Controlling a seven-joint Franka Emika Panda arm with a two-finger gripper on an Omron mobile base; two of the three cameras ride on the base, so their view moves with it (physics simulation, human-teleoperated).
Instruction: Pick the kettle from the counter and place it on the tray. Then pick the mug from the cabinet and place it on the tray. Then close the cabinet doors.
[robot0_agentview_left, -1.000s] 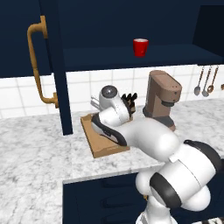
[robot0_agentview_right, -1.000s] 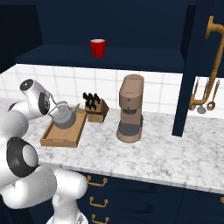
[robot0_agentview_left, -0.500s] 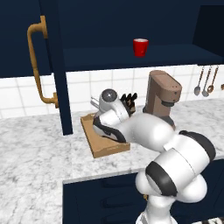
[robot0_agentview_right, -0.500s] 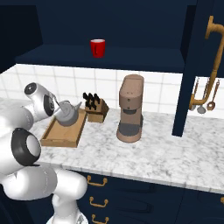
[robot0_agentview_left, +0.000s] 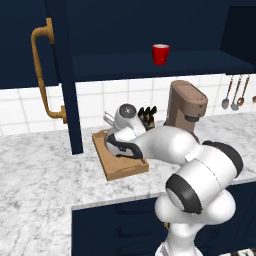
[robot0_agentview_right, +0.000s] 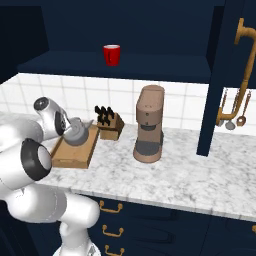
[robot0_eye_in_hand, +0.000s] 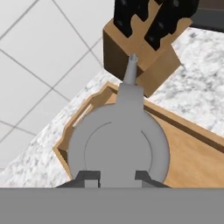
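We see the kettle (robot0_eye_in_hand: 118, 144) over the tray (robot0_eye_in_hand: 192, 162), our gripper (robot0_eye_in_hand: 116, 176) clamped narrowly on it; the mug (robot0_agentview_right: 111, 54) sits in the cabinet (robot0_agentview_right: 125, 67).

you are looking at a scene that is showing no readable text, label, brand, number or sign on anything in any of the three views.
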